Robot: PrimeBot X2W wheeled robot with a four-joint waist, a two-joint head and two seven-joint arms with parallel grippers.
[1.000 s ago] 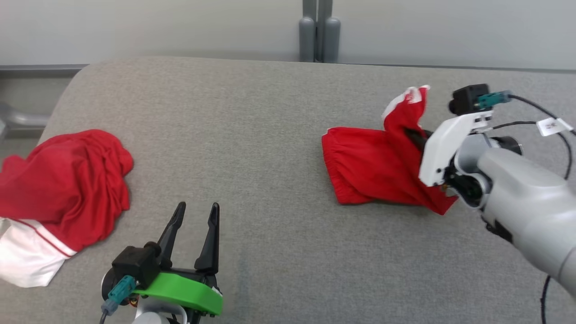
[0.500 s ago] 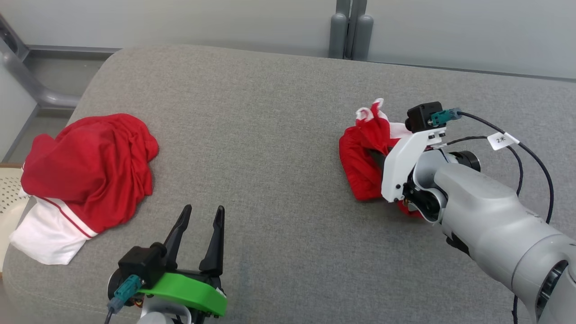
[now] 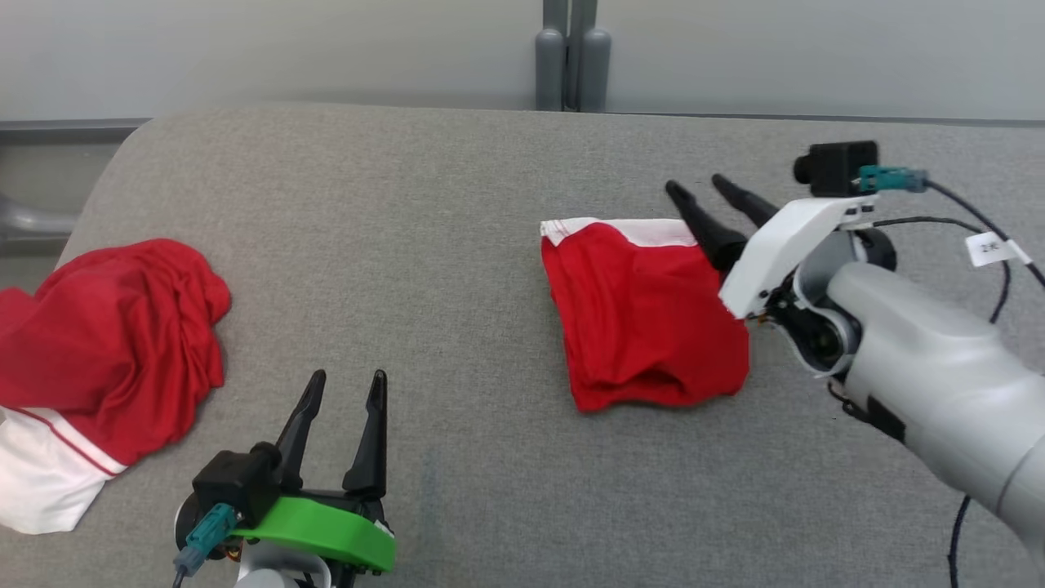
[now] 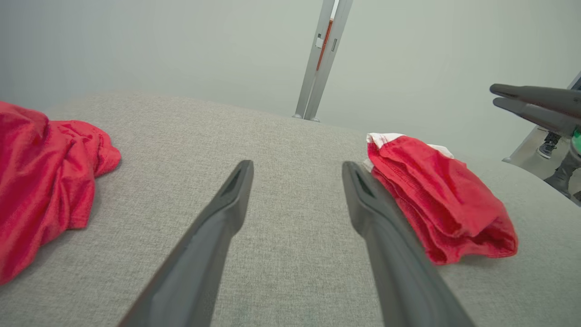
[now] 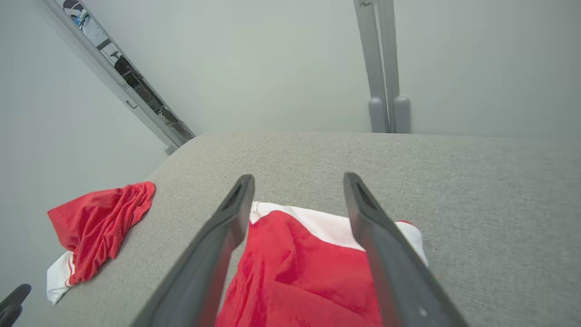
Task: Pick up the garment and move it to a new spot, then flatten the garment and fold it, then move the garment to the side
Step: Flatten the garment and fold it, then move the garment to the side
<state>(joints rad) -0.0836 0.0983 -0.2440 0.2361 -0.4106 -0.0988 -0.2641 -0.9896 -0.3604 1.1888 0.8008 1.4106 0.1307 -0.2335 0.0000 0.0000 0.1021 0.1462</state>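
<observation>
Right gripper point(image 3: 695, 184) open, empty, above far edge of folded garment point(image 3: 645, 318) on grey pad point(image 3: 457, 245).
Risk: a low sweep could snag the top layer and undo the fold. Left gripper point(image 3: 349, 377) open, idle.

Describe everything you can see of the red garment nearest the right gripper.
The red garment is thin, soft-looking fabric with a white band along its far edge. It lies folded into a compact, slightly rumpled stack of layers, flat on the grey padded surface. The open right gripper hovers above its far right corner, not touching.
</observation>
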